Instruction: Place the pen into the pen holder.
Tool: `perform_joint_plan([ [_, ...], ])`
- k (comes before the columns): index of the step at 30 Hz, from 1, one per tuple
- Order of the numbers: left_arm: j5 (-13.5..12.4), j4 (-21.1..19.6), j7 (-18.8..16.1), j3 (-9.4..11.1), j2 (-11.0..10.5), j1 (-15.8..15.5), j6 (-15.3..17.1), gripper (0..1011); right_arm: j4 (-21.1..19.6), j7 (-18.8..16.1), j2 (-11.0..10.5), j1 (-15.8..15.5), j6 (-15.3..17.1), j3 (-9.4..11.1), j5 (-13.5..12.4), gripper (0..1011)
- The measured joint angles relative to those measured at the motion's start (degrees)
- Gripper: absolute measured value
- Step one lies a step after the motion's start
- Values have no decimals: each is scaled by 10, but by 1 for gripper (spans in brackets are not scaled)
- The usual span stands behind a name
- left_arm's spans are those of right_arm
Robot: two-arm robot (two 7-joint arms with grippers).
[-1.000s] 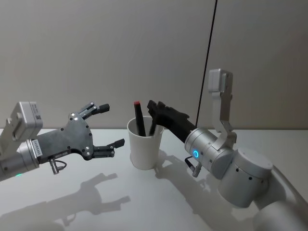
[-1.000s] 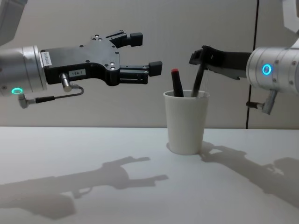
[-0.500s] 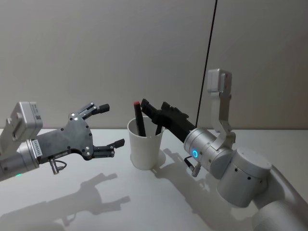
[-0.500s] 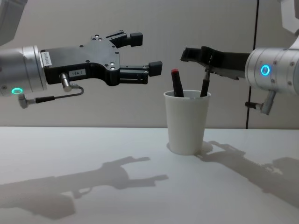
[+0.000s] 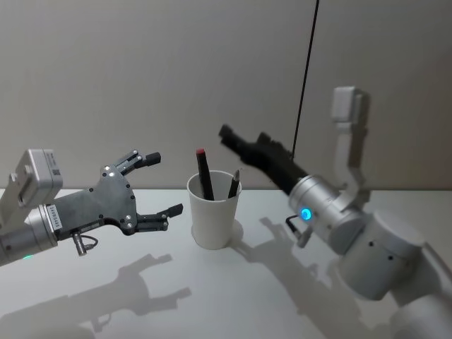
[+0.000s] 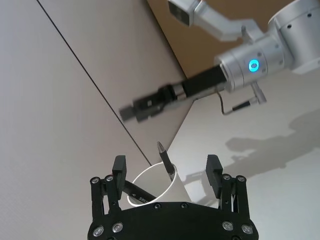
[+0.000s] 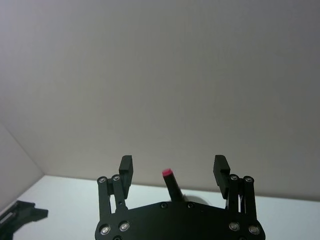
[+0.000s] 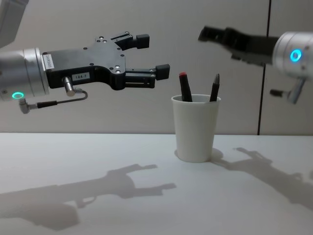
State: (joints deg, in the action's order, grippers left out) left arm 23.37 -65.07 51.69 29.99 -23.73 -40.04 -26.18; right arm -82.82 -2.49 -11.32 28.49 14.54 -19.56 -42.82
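Released! Right gripper (image 8: 211, 33) now lifted up and back from the pen holder (image 8: 196, 128), fingers spread wide and empty where half a second ago they pinched the pen (image 8: 214, 88) at the rim. Pen now standing on its own inside the white cup, tip up, leaning on the rim on the robot's right, beside a second, red-capped pen (image 8: 185, 87). Looks like task done; only the retreat left, by this reading. Left gripper (image 8: 151, 56) parked to the cup's left, raised above the table, claw wide open, holding nothing, unmoved. Underneath, a plain white table (image 8: 98, 161) with hard arm shadows. Behind, a bare grey wall with one dark vertical seam (image 5: 305, 78).
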Motion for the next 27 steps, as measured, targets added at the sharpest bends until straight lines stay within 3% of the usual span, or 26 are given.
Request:
perform_joint_plan([
  [7,0,0,0,0,0,0,0,1002,-57,2,-14,-22,-11,36,-20,1001],
  [14,0,-1,-3,0,0,2,1,1002,-59,3,-15,-26,-12,37,-20,1001],
  [21,-7,-19,-34,-2,1,17,17,1002,-69,2,-20,-47,-21,39,3,1001],
  [27,-17,-42,-77,-6,3,40,40,1002,-84,0,-28,-79,-35,43,38,1001],
])
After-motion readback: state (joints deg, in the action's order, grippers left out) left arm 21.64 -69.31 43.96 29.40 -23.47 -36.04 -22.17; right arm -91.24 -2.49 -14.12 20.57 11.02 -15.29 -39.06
